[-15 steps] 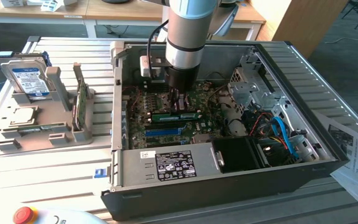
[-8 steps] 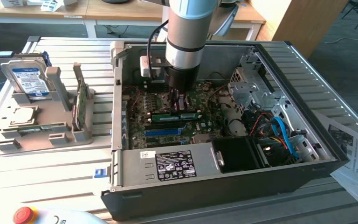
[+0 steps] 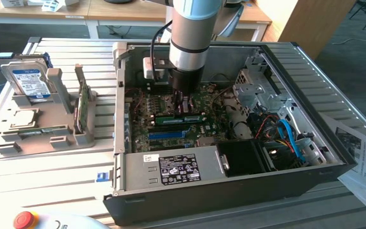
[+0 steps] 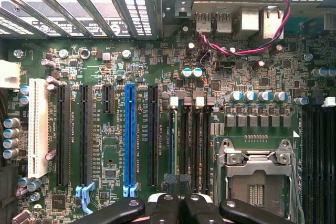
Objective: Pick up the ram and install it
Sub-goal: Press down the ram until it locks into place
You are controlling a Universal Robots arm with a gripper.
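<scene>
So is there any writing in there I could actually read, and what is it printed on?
Only "DELL" reads clearly, in white on the motherboard.
Blue label on the hard drive: print too small to read.
Black and white labels on the power supply: symbols and lines, illegible.
Other white printing beside the motherboard slots: too blurred to read.
Printed sheets at the exterior view's right: illegible.

The ram (image 3: 180,118) is a long, narrow green stick with small dark chips. It stands on its long edge on the motherboard (near the board's middle), apparently in a memory slot.
</scene>
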